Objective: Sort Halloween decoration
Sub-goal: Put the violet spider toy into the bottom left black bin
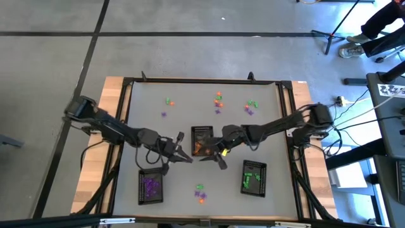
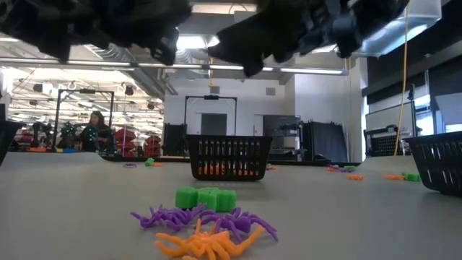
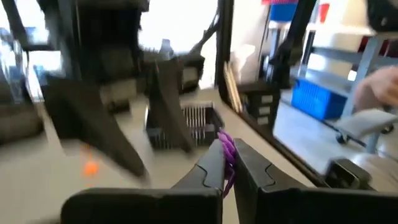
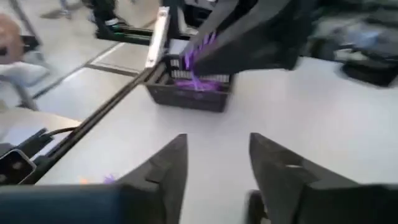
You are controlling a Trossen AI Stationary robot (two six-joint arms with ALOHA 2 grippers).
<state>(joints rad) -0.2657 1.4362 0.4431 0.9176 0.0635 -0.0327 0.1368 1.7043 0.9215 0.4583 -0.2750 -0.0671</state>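
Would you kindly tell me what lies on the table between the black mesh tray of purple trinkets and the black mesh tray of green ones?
A small cluster of green, purple and orange trinkets lies between the purple-filled tray and the green-filled tray; the high view shows it.

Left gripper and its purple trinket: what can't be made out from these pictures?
- Purple trinket: left wrist view, its shape; the shut left gripper covers most of it, with motion blur.
- High view: that trinket is too small between the gripper tips.
- Low view: both arms are cut off by the top edge.
- Right gripper: open, nothing seen between the fingers.
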